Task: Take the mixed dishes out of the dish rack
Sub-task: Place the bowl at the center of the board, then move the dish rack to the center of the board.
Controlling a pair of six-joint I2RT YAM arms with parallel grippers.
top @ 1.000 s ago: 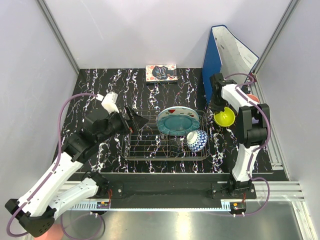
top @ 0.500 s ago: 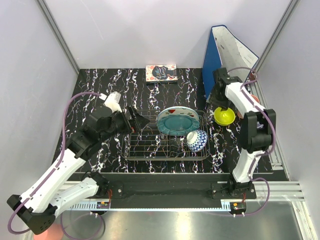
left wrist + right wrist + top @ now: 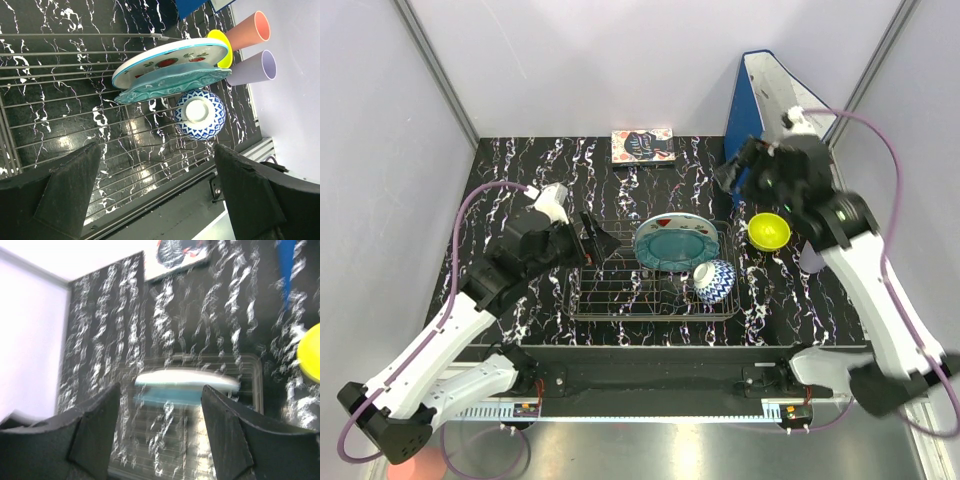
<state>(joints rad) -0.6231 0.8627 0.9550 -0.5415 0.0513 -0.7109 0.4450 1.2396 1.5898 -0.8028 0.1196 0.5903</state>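
The grey wire dish rack holds a teal scalloped plate on edge. A white plate with red marks leans behind it, and a blue-white bowl lies upside down. On the table right of the rack sit the yellow-green bowl, a pink cup and a lilac cup. My left gripper hangs open and empty over the rack's left end. My right gripper is open and empty, high behind the rack's right end.
A patterned book lies at the back of the black marbled table. A blue binder stands upright at the back right, close to my right arm. White walls close in both sides. The right wrist view is blurred by motion.
My right gripper has opened, left the yellow-green bowl on the table and risen back and left, above the bowl. The left gripper has edged slightly towards the rack.
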